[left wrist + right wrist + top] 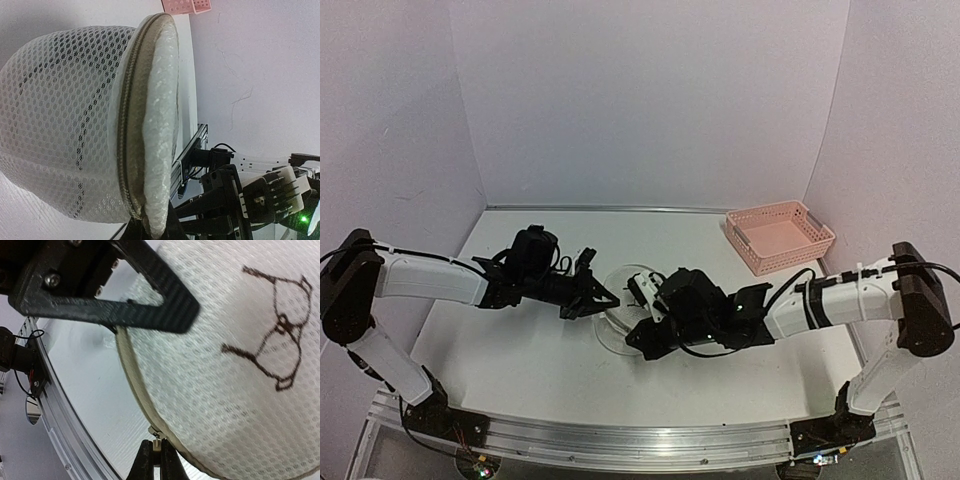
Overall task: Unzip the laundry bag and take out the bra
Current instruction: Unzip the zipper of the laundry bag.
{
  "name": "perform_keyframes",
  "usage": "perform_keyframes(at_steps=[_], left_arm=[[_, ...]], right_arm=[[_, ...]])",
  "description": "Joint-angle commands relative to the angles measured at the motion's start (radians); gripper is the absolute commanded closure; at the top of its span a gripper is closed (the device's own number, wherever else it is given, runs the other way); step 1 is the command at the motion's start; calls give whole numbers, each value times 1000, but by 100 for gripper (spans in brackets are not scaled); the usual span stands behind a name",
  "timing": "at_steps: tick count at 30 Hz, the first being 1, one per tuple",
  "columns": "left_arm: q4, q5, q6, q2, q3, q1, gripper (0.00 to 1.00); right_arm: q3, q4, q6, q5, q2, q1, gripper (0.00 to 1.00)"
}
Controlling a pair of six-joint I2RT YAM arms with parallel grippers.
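Note:
The laundry bag [623, 292], a round white mesh pouch, lies mid-table between both grippers. My left gripper [603, 298] is shut on its stiff rim. In the left wrist view the rim and zipper seam [125, 150] run down between the dark fingers [152, 231]. My right gripper [157, 442] is shut on the small zipper pull [156, 445] at the bag's near edge. A black bra drawing [277, 335] marks the mesh face. Thin dark lines [85, 130] show through the mesh. The bra itself cannot be made out.
A pink lattice basket [780, 235] stands at the back right of the table. The left gripper's black finger [125, 305] crosses the top of the right wrist view. The aluminium rail [620, 435] runs along the near edge. White walls close in three sides.

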Motion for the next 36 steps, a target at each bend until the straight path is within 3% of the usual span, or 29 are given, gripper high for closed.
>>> perform_keyframes(at_steps=[1,13,23,28,36], left_arm=[[39,16,26,-11,62,2,100],[38,118,119,-5,145,-16,100],[20,176,165,20,188,-17,100],[-189,108,299,49,285,-11,100],[-372,75,406,115,394,47,100]], right_arm=[[-63,9,20,63,-95,6,100],[-182,-63,3,238,-200,-20,100],[-221,-63,-114,246,-266,-140,100],[-220,-43,-146,180,-270,-141,100],[-214,16,-106,108,-231,-74,100]])
